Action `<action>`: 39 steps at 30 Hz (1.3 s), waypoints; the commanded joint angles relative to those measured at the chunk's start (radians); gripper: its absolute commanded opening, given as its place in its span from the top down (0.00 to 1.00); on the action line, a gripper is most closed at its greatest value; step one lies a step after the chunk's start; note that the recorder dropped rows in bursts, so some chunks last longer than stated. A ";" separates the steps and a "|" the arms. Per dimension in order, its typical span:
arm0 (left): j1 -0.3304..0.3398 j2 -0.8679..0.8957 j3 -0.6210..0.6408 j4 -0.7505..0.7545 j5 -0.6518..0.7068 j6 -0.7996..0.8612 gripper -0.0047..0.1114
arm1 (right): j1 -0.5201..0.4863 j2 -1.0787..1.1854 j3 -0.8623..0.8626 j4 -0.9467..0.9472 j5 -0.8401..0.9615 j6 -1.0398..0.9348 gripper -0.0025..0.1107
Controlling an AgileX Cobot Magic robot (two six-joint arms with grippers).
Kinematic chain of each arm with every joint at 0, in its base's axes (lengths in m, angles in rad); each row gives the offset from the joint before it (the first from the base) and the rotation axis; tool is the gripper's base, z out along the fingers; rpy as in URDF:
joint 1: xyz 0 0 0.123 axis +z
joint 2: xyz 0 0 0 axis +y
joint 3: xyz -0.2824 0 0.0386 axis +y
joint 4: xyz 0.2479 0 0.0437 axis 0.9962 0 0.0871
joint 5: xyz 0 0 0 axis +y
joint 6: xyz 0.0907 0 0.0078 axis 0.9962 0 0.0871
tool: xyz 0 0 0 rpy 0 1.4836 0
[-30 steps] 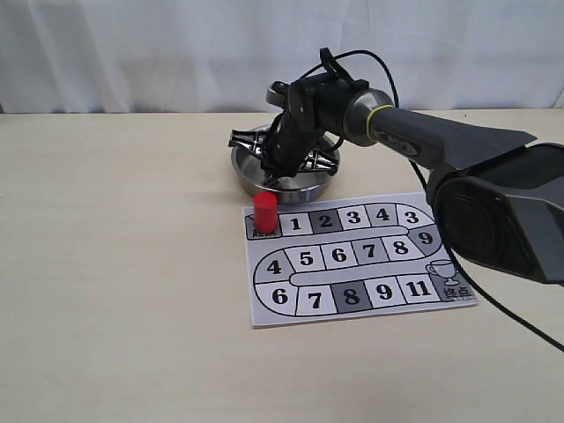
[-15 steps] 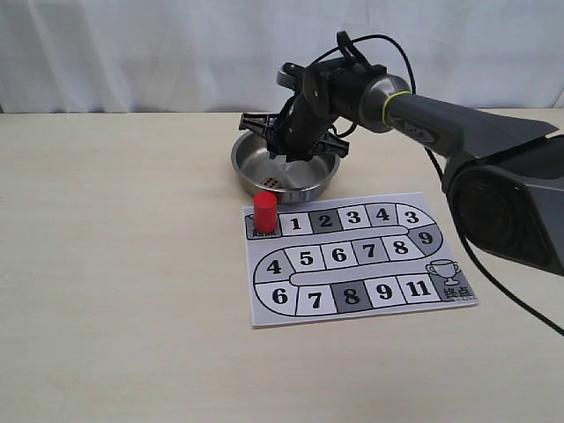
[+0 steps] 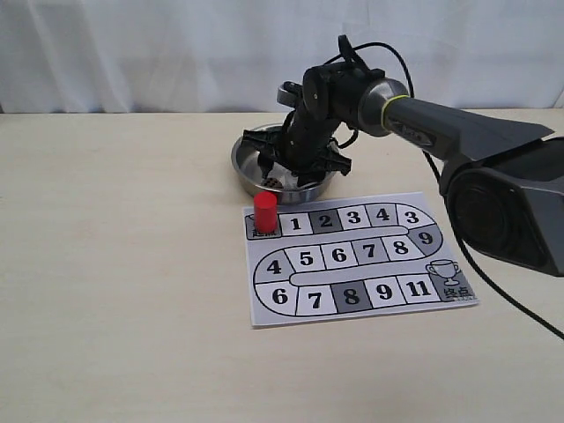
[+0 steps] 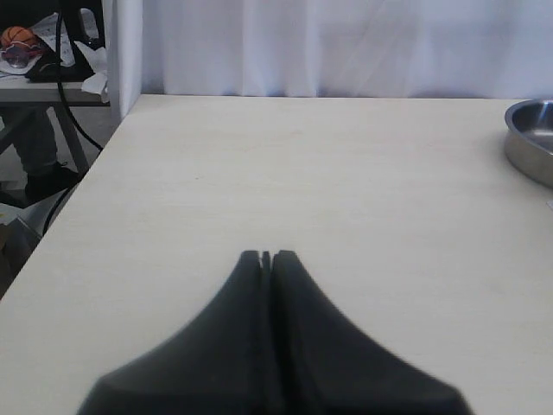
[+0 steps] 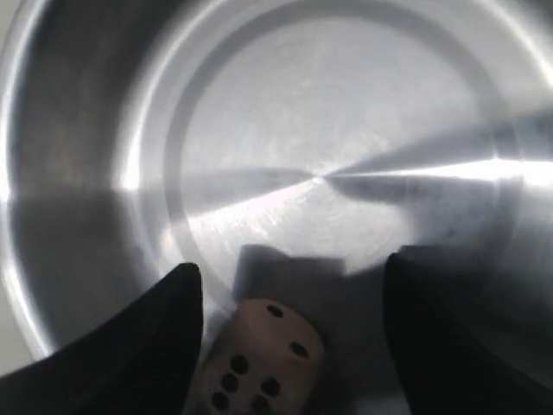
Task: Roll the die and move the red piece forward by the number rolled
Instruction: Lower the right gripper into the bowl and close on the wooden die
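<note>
The die (image 5: 259, 363), a pale beige cube with dark pips, lies on the floor of the steel bowl (image 5: 328, 112). My right gripper (image 5: 294, 264) is open around it; the die rests close to one dark finger (image 5: 164, 337) and clear of the other. From outside, that gripper (image 3: 280, 179) reaches down inside the bowl (image 3: 242, 166) and leaves the die partly visible. The red piece (image 3: 264, 211) stands upright on the start square at the top left corner of the game board (image 3: 352, 264). My left gripper (image 4: 266, 256) is shut on nothing, above bare tabletop.
The numbered board lies flat just in front of the bowl, with a trophy square (image 3: 445, 278) at its right end. The bowl's rim (image 4: 529, 138) shows at the edge of the left wrist view. A white curtain backs the table.
My right gripper rose out of the bowl, leaving the die lying inside, then came back down into the bowl around the die. The red piece has not moved.
</note>
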State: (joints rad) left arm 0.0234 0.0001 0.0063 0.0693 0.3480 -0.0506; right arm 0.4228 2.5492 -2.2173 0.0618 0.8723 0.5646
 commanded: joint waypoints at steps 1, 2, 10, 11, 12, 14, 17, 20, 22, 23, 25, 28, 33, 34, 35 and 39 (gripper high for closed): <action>0.000 0.000 -0.006 -0.001 -0.017 -0.006 0.96 | -0.001 0.001 -0.003 0.035 -0.057 -0.012 0.46; 0.000 0.000 -0.006 -0.001 -0.017 -0.006 0.96 | -0.001 0.001 -0.003 0.035 -0.057 -0.012 0.47; 0.000 0.000 -0.006 -0.001 -0.017 -0.006 0.96 | -0.001 0.001 -0.003 0.035 0.001 -0.012 0.47; 0.000 0.000 -0.006 -0.001 -0.017 -0.006 0.96 | -0.001 0.001 -0.003 0.035 0.001 -0.012 0.47; 0.000 0.000 -0.006 -0.001 -0.017 -0.006 0.96 | -0.001 0.001 -0.003 0.035 0.001 -0.012 0.47; 0.000 0.000 -0.006 -0.001 -0.017 -0.006 0.96 | -0.001 0.001 -0.003 0.035 0.001 -0.012 0.47; 0.000 0.000 -0.006 -0.001 -0.017 -0.006 0.96 | -0.001 0.001 -0.003 0.056 0.001 -0.012 0.47; 0.000 0.000 -0.006 -0.001 -0.017 -0.006 0.96 | -0.001 0.001 -0.003 0.098 -0.003 -0.012 0.47; 0.000 0.000 -0.006 -0.001 -0.017 -0.006 0.96 | -0.001 0.001 -0.003 0.106 -0.007 -0.034 0.47; 0.000 0.000 -0.006 -0.001 -0.017 -0.006 0.96 | -0.001 0.001 -0.003 0.106 -0.005 -0.034 0.47; 0.000 0.000 -0.006 -0.001 -0.017 -0.006 0.96 | -0.001 0.001 -0.003 0.106 -0.003 -0.034 0.47; 0.000 0.000 -0.006 -0.001 -0.017 -0.006 0.96 | -0.001 0.001 -0.003 0.106 -0.001 -0.034 0.49; 0.000 0.000 -0.006 -0.001 -0.017 -0.006 0.96 | -0.001 0.001 -0.003 0.102 0.022 -0.034 0.64; 0.000 0.000 -0.006 -0.001 -0.017 -0.006 0.96 | -0.001 0.001 -0.003 0.102 0.022 -0.034 0.66; 0.000 0.000 -0.006 -0.001 -0.017 -0.006 0.96 | -0.001 0.001 -0.003 0.102 0.006 -0.034 0.72; 0.000 0.000 -0.006 -0.001 -0.017 -0.006 0.96 | -0.003 0.001 -0.003 0.102 -0.060 -0.034 0.92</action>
State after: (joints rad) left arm 0.0234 0.0001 0.0063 0.0693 0.3480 -0.0506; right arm 0.4228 2.5538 -2.2173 0.1671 0.8505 0.5408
